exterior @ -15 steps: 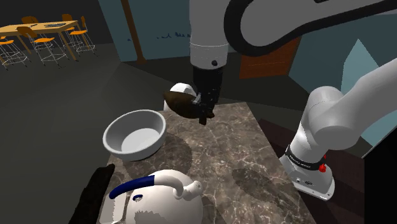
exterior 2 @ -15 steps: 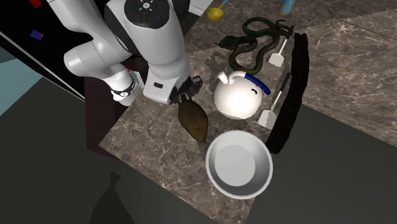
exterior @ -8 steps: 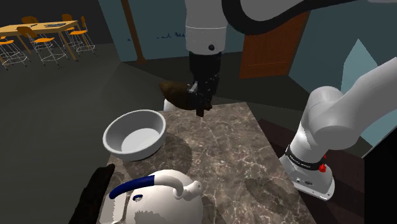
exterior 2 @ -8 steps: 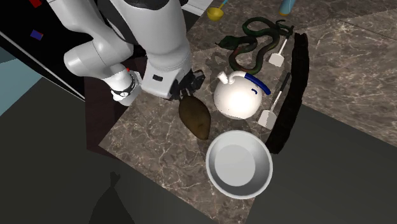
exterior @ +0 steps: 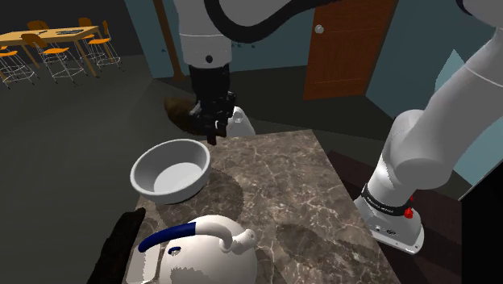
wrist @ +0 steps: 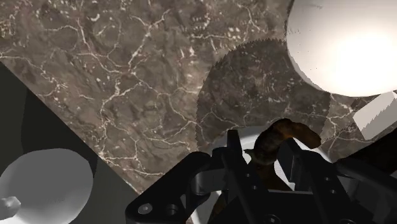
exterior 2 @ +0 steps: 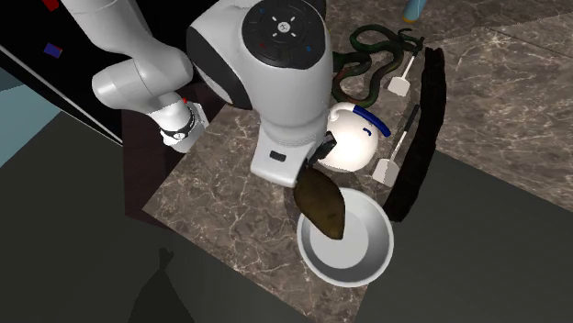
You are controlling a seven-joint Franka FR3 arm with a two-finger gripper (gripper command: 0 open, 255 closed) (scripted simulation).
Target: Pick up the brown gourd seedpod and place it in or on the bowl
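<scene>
Brown gourd (exterior: 179,113): clasped by its narrow end between the fingers of my hand (exterior: 211,129), lifted clear of the counter (exterior: 282,185). In the second exterior view it hangs slanted over the bowl (exterior: 173,194), from the rim nearest the kettle (exterior: 205,242) in toward the middle.

Hand: shut narrow on the gourd's neck, as the wrist view shows, with the bulk of the pod sticking out to one side of the fingers.

Hazards, as I judge them:
- An end grip leaves the heavy part unsupported, so the pod may twist or slip in the fingers before I let go.
- Release from this height could make it bounce off the bowl's wall and out.
- Bowl sits at the counter's edge, so a hard drop or a nudge could tip it off.
- Gourd looks long against the bowl and may come to rest across the rim.

Surroundings:
- Kettle, white with blue handle, just beside the bowl and closest to my hand if I lower.
- Black strip (exterior 2: 418,138) along the kettle's side, past the spatulas, with only its end near the bowl.
- Snake (exterior 2: 367,55), beyond the kettle.

Nothing stands between gourd and bowl.
</scene>
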